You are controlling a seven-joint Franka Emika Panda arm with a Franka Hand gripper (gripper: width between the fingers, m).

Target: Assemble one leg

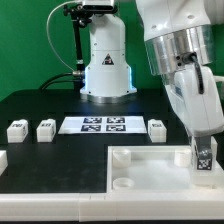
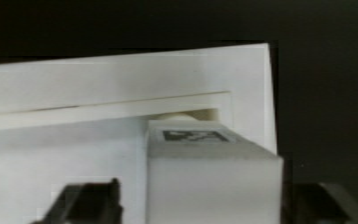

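My gripper (image 1: 203, 150) stands at the exterior view's right, over the near right corner of the large flat white tray-like piece (image 1: 140, 170). It is opening around a leg (image 1: 203, 158), a white block with a marker tag, upright and reaching down to that corner. In the wrist view the leg (image 2: 211, 165) fills the space between my dark fingers (image 2: 87, 205), with the tray-like piece's corner (image 2: 87, 110) beneath it. Three more legs lie on the black table: two at the left (image 1: 16, 128) (image 1: 45, 128) and one right of centre (image 1: 156, 127).
The marker board (image 1: 103, 124) lies at the middle of the table, behind the tray-like piece. The arm's white base (image 1: 107, 70) stands at the back. A small white part (image 1: 3, 160) shows at the left edge.
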